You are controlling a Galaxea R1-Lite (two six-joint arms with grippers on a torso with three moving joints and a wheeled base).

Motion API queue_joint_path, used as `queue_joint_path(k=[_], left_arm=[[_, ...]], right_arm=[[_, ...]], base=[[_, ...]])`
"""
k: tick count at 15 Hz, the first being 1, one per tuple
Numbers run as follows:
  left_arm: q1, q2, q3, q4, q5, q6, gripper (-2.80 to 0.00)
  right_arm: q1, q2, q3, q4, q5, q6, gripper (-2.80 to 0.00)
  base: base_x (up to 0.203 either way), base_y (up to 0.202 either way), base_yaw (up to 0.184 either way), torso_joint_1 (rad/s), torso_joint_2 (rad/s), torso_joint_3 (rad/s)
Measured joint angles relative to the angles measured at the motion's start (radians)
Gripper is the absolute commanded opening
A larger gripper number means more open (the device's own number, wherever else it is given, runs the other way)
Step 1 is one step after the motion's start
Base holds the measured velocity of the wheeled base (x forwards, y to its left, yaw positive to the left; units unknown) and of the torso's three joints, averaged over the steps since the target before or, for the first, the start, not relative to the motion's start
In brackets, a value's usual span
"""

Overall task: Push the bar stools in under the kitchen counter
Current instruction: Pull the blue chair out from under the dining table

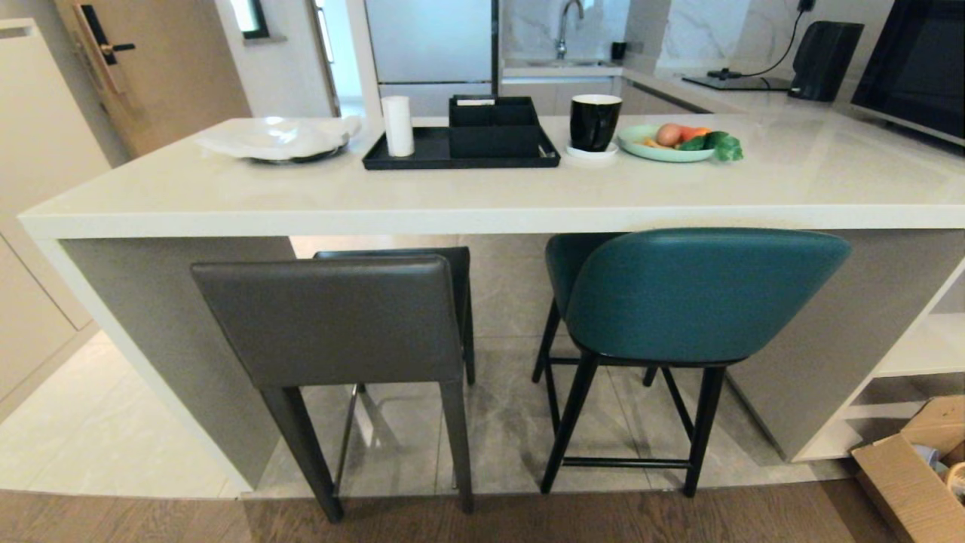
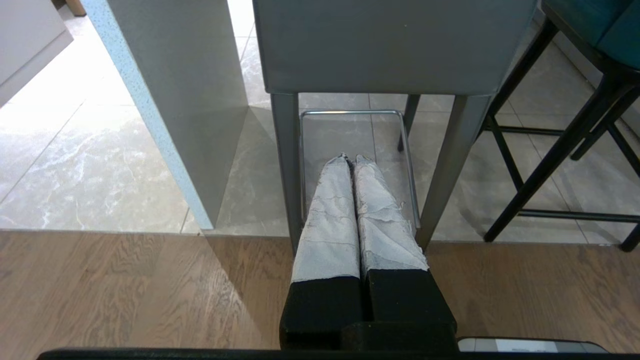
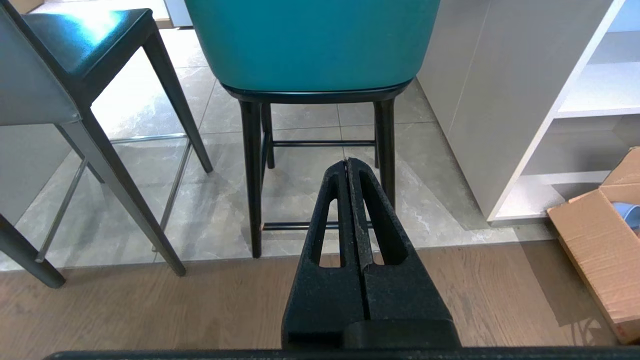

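Grey leather low-backed stool (image 1: 332,320) and teal curved-back stool (image 1: 693,294): backs protruding from white slab kitchen counter (image 1: 482,207), awaiting pushing. Left gripper (image 2: 350,160), right gripper (image 3: 347,162): fingers together, empty, aimed behind each.

At your 12 o'clock sits a black tray (image 1: 422,154) holding a white roll (image 1: 397,126). A black mug (image 1: 594,121) and a green plate of vegetables (image 1: 663,151) lie toward 1 o'clock. You have a cardboard box (image 1: 912,483) at 4 o'clock.
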Motion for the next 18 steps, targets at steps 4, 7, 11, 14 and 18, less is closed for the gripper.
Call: queue_joint_path(k=[4, 7, 11, 14, 18], left_arm=[[0.000, 0.000, 0.000, 0.001, 0.000, 0.000, -2.80], [0.000, 0.000, 0.000, 0.000, 0.001, 0.000, -2.80], [0.000, 0.000, 0.000, 0.001, 0.001, 0.000, -2.80], [0.000, 0.000, 0.000, 0.001, 0.000, 0.000, -2.80], [0.000, 0.000, 0.000, 0.000, 0.001, 0.000, -2.80]], right_arm=[[0.000, 0.000, 0.000, 0.000, 0.000, 0.001, -2.80], [0.000, 0.000, 0.000, -0.001, 0.000, 0.000, -2.80], [0.000, 0.000, 0.000, -0.001, 0.000, 0.000, -2.80], [0.000, 0.000, 0.000, -0.001, 0.000, 0.001, -2.80], [0.000, 0.000, 0.000, -0.001, 0.000, 0.001, -2.80]], base=[[0.000, 0.000, 0.000, 0.000, 0.00, 0.000], [0.000, 0.000, 0.000, 0.000, 0.00, 0.000], [-0.001, -0.058, -0.002, 0.000, 0.00, 0.001], [0.000, -0.195, 0.001, 0.002, 0.00, 0.005], [0.000, -0.194, -0.001, 0.003, 0.00, 0.004]])
